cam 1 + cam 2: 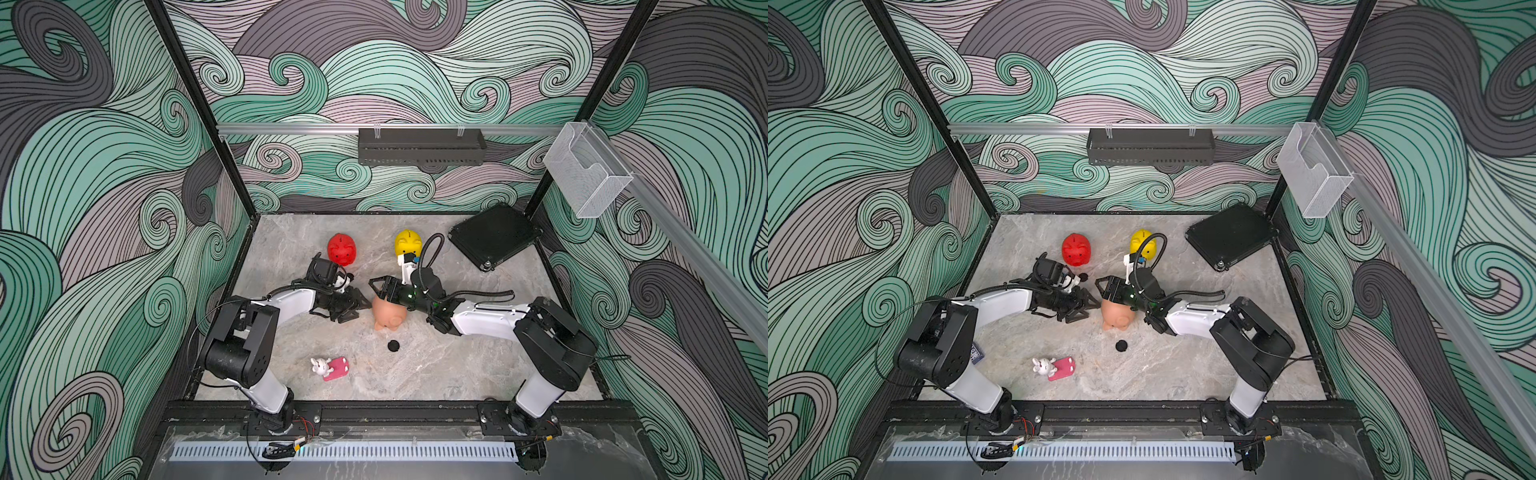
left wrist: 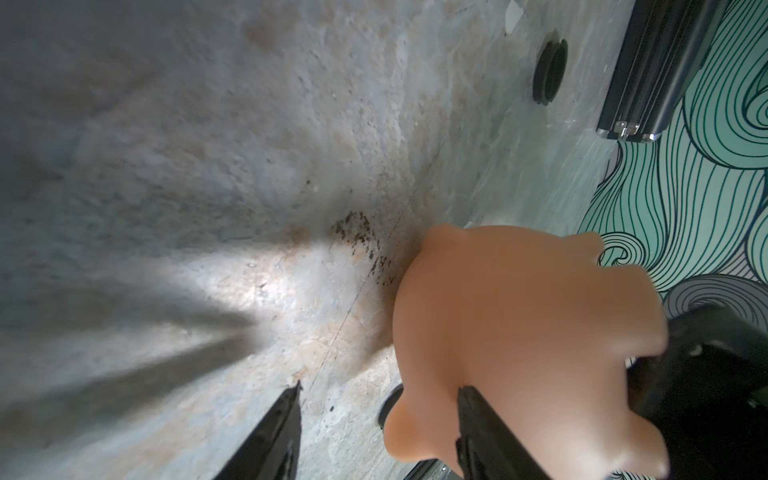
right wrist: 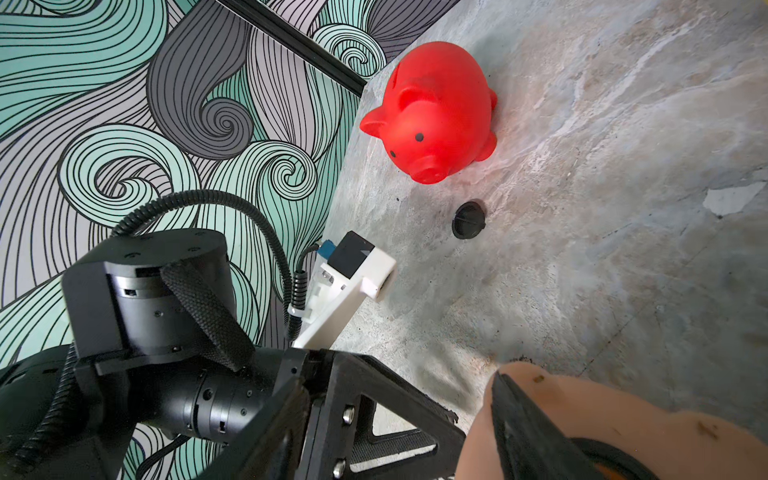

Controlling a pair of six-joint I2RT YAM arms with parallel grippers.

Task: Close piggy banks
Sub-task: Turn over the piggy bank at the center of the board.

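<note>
The peach-pink piggy bank (image 1: 388, 313) (image 1: 1117, 316) lies mid-table between my two grippers. My left gripper (image 1: 360, 311) (image 2: 381, 388) is open. One of its fingers (image 2: 490, 432) lies against the pig (image 2: 519, 332) and the other hangs free over the table. My right gripper (image 1: 374, 290) (image 3: 399, 384) is open above the pig, one finger (image 3: 523, 419) resting on it (image 3: 623, 419). The red piggy bank (image 1: 341, 249) (image 3: 436, 112) and the yellow one (image 1: 408, 243) stand further back. One black round plug (image 1: 392, 345) (image 2: 550, 70) lies in front of the peach pig. Another plug (image 1: 1083, 275) (image 3: 468, 220) lies near the red pig.
A white bunny toy with a pink flat piece (image 1: 330, 368) lies at the front left. A black case (image 1: 496, 237) sits tilted in the back right corner. The two grippers are almost touching each other over the peach pig.
</note>
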